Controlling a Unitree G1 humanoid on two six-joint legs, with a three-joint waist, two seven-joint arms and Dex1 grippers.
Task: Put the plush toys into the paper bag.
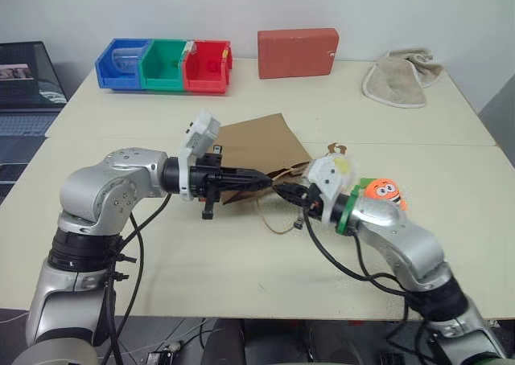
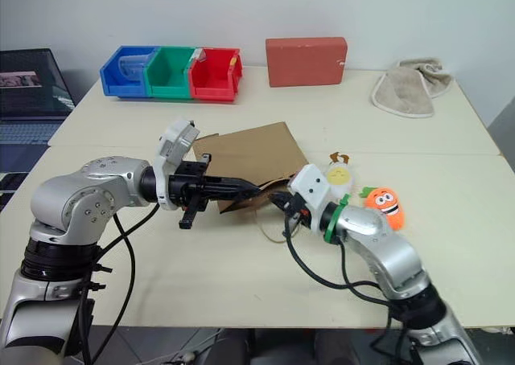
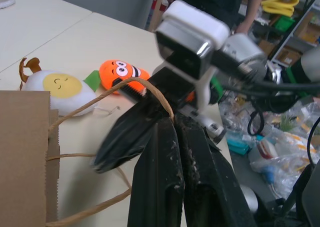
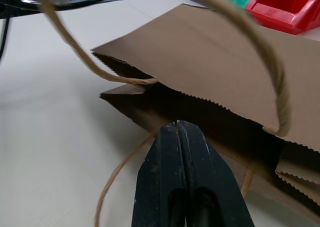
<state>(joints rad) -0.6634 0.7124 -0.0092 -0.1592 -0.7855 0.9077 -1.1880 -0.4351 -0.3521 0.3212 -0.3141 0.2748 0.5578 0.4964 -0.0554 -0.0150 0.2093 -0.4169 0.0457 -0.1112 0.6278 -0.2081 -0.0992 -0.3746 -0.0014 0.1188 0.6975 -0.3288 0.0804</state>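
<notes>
The brown paper bag (image 1: 261, 144) lies on its side mid-table, its mouth facing the near right. My left gripper (image 1: 269, 183) is shut on the bag's upper cord handle (image 3: 100, 104) and holds it raised off the table. My right gripper (image 4: 176, 123) is shut at the bag's mouth, and the lower cord handle (image 4: 120, 172) hangs loose behind its tips. The two grippers almost touch, tip to tip. Both plush toys lie just right of the bag: the white egg (image 2: 339, 174) and the orange carrot (image 2: 386, 204), beside my right forearm.
Blue, green and red bins (image 1: 165, 63) stand along the back left, with a red box (image 1: 298, 51) at the back centre and a beige towel (image 1: 398, 79) at the back right. A laptop (image 1: 24, 84) sits off the table's left side.
</notes>
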